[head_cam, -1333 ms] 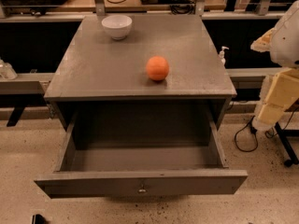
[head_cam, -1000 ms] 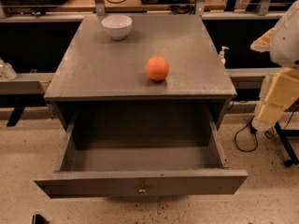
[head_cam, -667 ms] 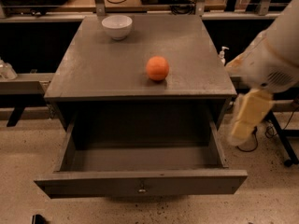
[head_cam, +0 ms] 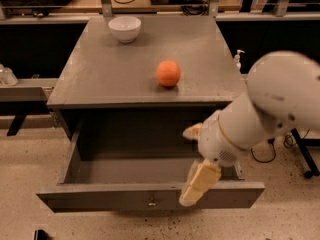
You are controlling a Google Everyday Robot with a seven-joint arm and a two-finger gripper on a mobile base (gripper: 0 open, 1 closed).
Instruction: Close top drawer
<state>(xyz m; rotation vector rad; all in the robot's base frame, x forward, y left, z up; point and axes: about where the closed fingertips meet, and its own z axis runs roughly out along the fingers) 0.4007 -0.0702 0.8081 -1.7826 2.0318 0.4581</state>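
Camera view: one gripper [head_cam: 196,156] above one top drawer [head_cam: 100,202] (pulled out, one knob [head_cam: 151,201]).

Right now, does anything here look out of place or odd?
Only the top drawer, which stands pulled far out and looks empty. The robot's tool is by its front right part. The orange ball and white bowl sit tidily on the cabinet top; nothing is spilled.

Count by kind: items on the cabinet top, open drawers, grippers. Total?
White bowl: 1
Orange: 1
Top drawer, pulled open: 1
Gripper, low over the drawer's front edge, right of the knob: 1
Total: 4
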